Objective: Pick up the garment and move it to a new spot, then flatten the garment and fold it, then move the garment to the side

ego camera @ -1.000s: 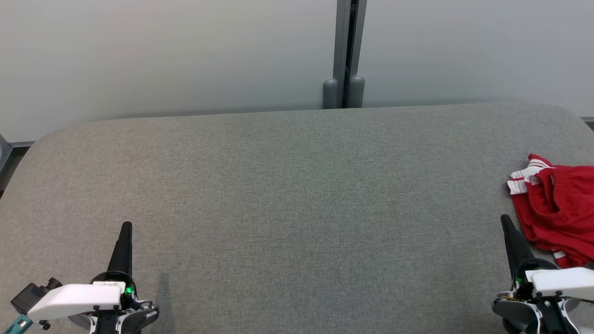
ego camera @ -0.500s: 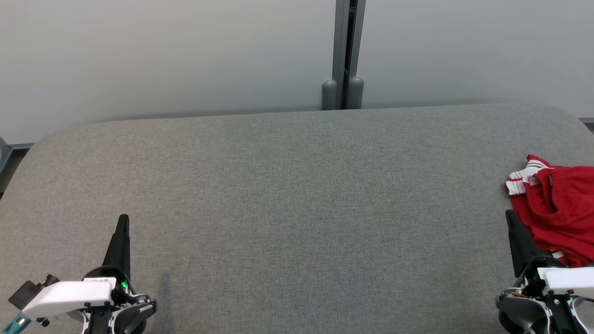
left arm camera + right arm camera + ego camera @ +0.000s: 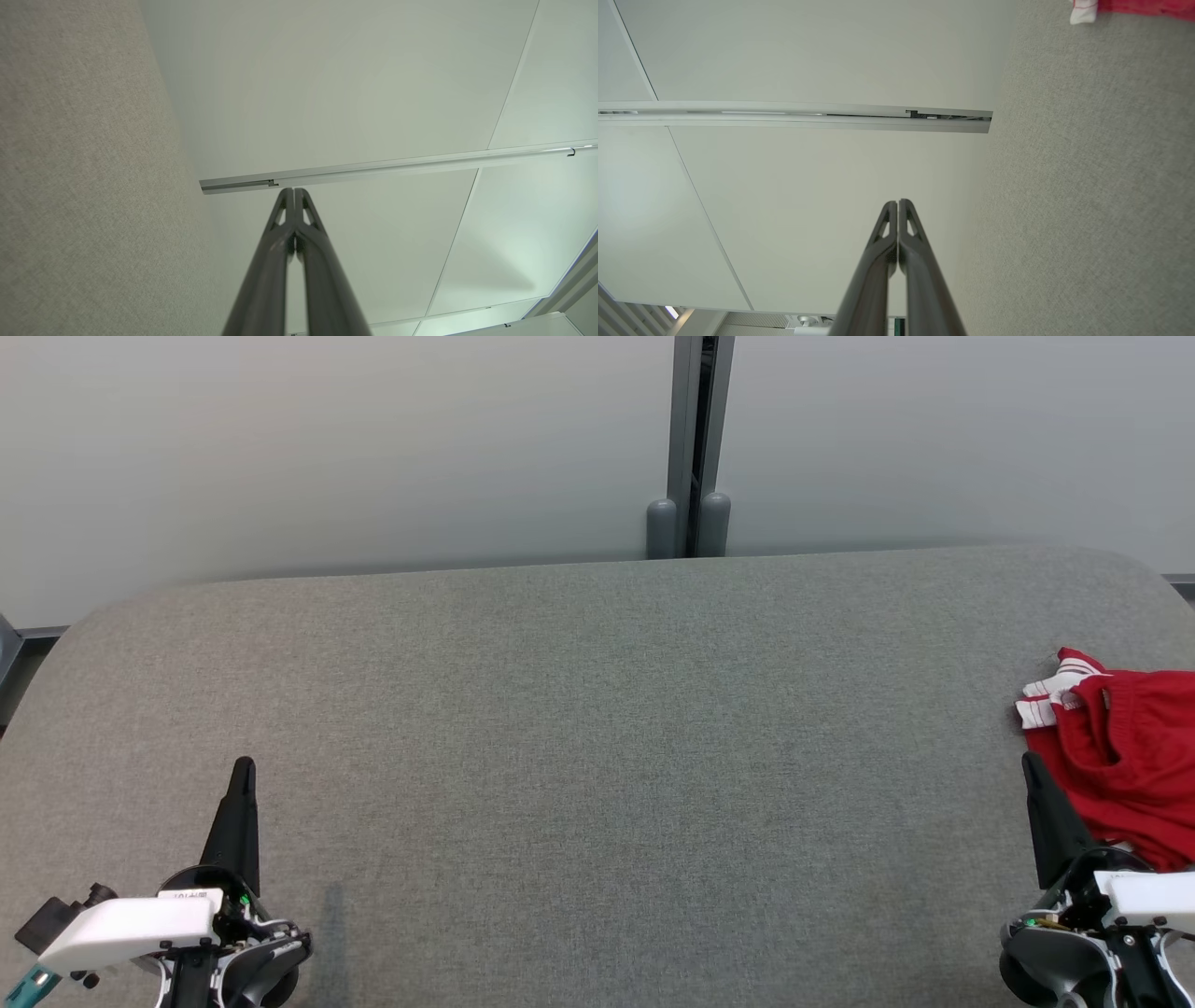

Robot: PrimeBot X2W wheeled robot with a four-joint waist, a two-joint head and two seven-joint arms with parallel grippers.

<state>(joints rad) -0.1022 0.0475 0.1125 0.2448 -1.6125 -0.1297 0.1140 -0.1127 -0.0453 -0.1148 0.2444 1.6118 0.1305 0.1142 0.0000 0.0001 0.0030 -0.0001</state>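
In the head view the left gripper [image 3: 243, 765] sits at the lower left of the frame and the right gripper [image 3: 1029, 762] at the lower right. Each has its two dark fingers pressed together on nothing and pointing up the frame. Both wrist views show the same: left gripper [image 3: 293, 190] and right gripper [image 3: 898, 201] have their tips meeting, and the grey surface runs down one side of the frame, so both wrists are rolled sideways. A small white label [image 3: 190, 896] on the left wrist carries print too small to read.

The red garment [image 3: 1134, 761], with white striped trim, lies crumpled at the right edge, just beside the right gripper's fingers; I cannot tell whether they touch. In the right wrist view the garment [image 3: 1139, 6] is in the upper right corner, well apart from the fingertips.

Further up, the grey fabric table [image 3: 597, 709] reaches pale wall panels split by a grey post [image 3: 691, 429].
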